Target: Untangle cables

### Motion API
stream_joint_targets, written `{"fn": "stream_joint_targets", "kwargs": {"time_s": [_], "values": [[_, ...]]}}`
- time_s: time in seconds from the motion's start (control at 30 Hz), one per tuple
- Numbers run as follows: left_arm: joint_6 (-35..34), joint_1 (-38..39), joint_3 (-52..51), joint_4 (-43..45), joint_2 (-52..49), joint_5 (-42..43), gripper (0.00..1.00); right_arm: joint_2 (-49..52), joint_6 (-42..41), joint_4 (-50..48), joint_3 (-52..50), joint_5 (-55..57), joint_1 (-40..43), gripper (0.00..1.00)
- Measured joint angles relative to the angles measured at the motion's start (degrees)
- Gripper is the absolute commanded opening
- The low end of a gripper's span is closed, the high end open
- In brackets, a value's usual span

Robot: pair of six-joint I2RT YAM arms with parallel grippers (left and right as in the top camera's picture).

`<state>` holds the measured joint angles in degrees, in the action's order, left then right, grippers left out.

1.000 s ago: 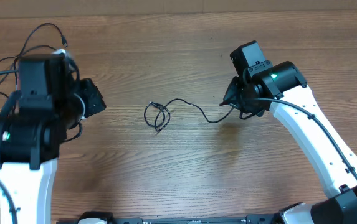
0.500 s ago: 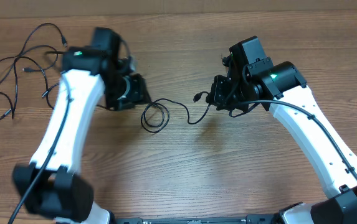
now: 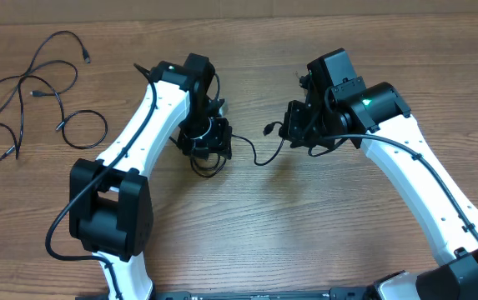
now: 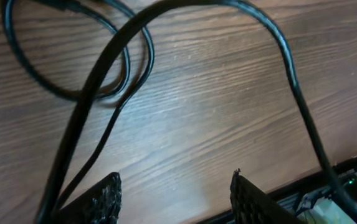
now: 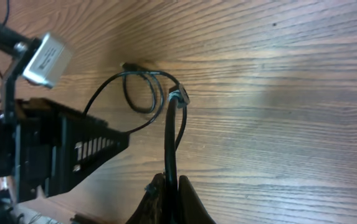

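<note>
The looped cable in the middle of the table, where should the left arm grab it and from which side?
Probably the small coil of the cable, on its rim, with the left gripper coming straight down, jaws straddling the strands. The coil lies flat on the table, and the right gripper pinches the other end, so pulling there should open it.

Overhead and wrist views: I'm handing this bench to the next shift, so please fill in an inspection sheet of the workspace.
Surface: wooden table, bare grain.
Job's things: loose cables spread at far left; centre cable, looped at one end.
Clutter: nothing seen.
Grippers: left pincer open above the looped end; right pincer shut on centre cable.
Cables: arm wiring along the right arm.
Surroundings: nothing seen.
</note>
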<state>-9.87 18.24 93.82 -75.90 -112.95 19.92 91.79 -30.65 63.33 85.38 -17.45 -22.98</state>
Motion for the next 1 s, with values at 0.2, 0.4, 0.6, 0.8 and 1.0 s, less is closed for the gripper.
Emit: {"fn": "stream_joint_targets", "kwargs": {"time_s": [0.2,0.4,0.6,0.8,1.0], "values": [[0.0,0.0,5.6,-3.7,3.1,-3.3,0.75,0.0,-2.7,1.2,0.0,4.8,0.3,0.04],[-2.0,0.0,7.1,-3.2,12.6,-9.9,1.0,0.0,-4.5,0.5,0.0,3.8,8.2,0.04],[-4.8,0.0,6.3,0.6,11.3,-11.8,1.0,0.0,-4.3,0.4,0.0,0.1,15.1,0.04],[-9.8,0.0,4.9,2.8,0.4,-12.3,0.91,0.0,-3.8,0.6,0.0,1.2,15.1,0.04],[-11.5,0.0,4.7,3.3,-7.3,-12.3,0.88,0.0,-3.8,0.6,0.0,1.4,15.1,0.04]]}}
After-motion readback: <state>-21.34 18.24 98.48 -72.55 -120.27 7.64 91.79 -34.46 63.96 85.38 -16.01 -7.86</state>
